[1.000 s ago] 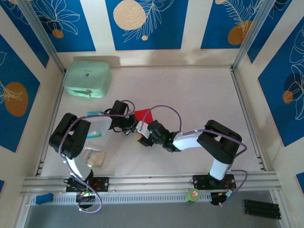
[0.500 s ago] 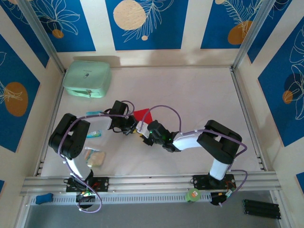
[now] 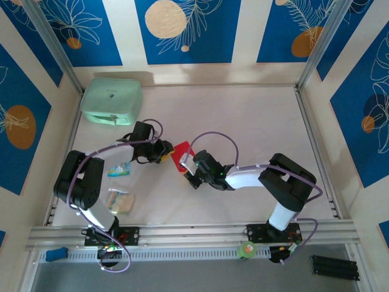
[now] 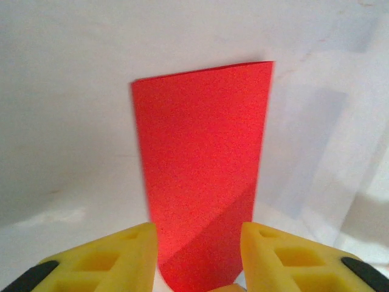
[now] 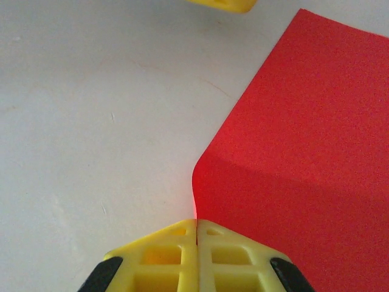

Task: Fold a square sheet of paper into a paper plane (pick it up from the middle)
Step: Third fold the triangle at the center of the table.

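Right end effector (image 5: 196, 224): new paper (image 5: 304, 152) pinch

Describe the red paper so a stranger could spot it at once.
On the white table, look just left of centre. The square sheet of paper sits between the left gripper and the right gripper. It is thin, plain and bright red, unlike the bulky mint-green case in the far left corner and the small pale packet at the near left.
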`<state>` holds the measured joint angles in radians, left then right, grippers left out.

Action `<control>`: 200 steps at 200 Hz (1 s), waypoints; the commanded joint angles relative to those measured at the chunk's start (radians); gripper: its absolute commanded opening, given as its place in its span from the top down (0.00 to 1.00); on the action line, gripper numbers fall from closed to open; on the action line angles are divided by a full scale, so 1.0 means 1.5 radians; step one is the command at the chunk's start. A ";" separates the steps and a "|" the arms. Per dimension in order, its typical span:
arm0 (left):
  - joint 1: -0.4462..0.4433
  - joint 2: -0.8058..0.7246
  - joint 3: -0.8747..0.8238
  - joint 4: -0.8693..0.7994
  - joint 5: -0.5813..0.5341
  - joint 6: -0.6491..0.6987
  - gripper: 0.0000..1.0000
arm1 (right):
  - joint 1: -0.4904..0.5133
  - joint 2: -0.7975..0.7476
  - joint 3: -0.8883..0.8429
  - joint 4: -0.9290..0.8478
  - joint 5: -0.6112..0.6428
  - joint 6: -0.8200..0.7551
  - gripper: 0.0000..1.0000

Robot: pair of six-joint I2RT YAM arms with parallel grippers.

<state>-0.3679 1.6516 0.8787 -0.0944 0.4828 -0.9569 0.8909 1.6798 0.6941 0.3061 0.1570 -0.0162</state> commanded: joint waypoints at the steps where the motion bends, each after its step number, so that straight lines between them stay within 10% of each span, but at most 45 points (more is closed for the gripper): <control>1: -0.018 0.033 0.027 0.042 0.045 0.021 0.62 | -0.015 -0.020 0.018 -0.029 -0.071 0.074 0.96; 200: -0.064 0.231 0.224 -0.221 -0.018 0.228 0.86 | -0.082 0.017 0.083 -0.087 -0.145 0.192 1.00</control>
<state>-0.4530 1.9610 1.1927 -0.3462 0.4698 -0.6762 0.7769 1.6817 0.7834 0.2070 -0.0780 0.2710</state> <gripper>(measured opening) 0.145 0.042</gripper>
